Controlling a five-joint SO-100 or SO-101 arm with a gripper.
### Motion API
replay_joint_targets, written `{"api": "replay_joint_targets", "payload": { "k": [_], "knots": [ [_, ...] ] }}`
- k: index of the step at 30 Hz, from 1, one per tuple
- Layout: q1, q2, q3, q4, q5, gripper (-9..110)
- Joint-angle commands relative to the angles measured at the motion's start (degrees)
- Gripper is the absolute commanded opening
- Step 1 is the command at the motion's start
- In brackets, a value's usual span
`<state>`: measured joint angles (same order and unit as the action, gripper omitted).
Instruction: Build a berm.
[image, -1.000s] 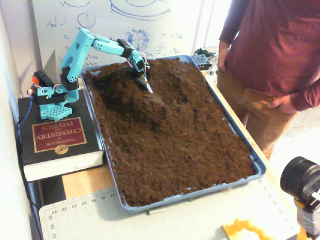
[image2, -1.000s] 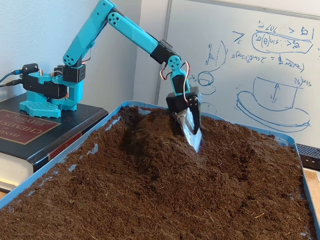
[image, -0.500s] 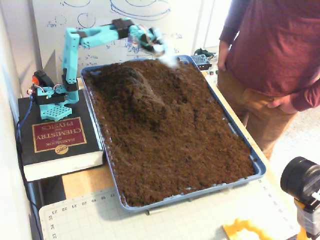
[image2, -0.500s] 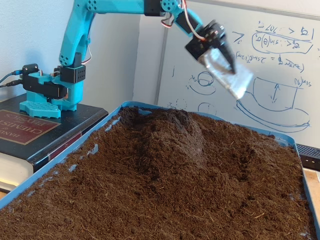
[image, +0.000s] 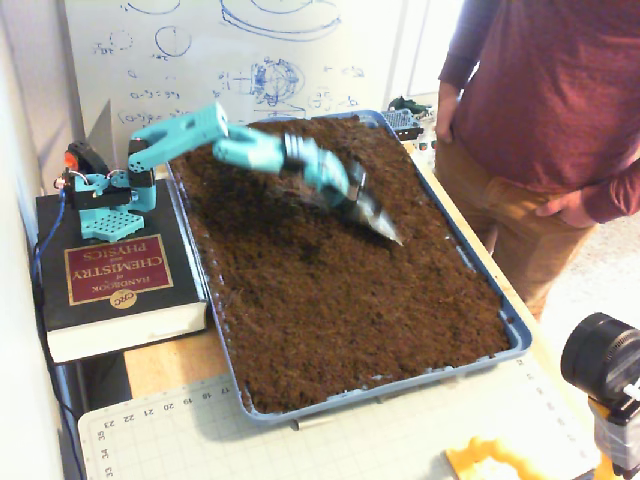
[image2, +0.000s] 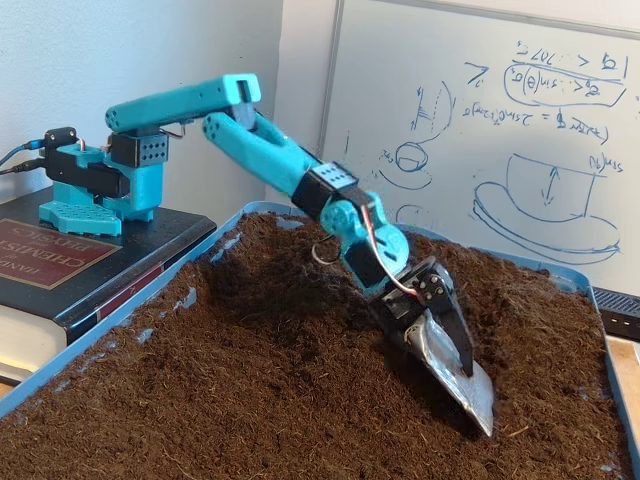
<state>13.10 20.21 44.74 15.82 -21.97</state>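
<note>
Berm (image2: 290, 280): dark, loose hump behind the arm; pincer (image2: 455, 365) state unclear.

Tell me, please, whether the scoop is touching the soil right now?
Touching. In a fixed view the scoop's tip is dug into the soil, with no gap visible beneath it.

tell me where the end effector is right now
In both fixed views the end effector is down at the soil toward the tray's right edge, past the berm.
</note>
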Motion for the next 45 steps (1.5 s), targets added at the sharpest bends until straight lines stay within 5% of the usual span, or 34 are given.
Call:
{"api": "replay_joint_targets", "payload": {
  "k": [1,11,45],
  "knots": [
    [1.4,0.2,-0.8,-0.2,1.2,0],
    [-0.2,11.0,20.7,12.4,5.9,0],
    [-0.2,34.7,51.4,13.3,4.9,0]
  ]
}}
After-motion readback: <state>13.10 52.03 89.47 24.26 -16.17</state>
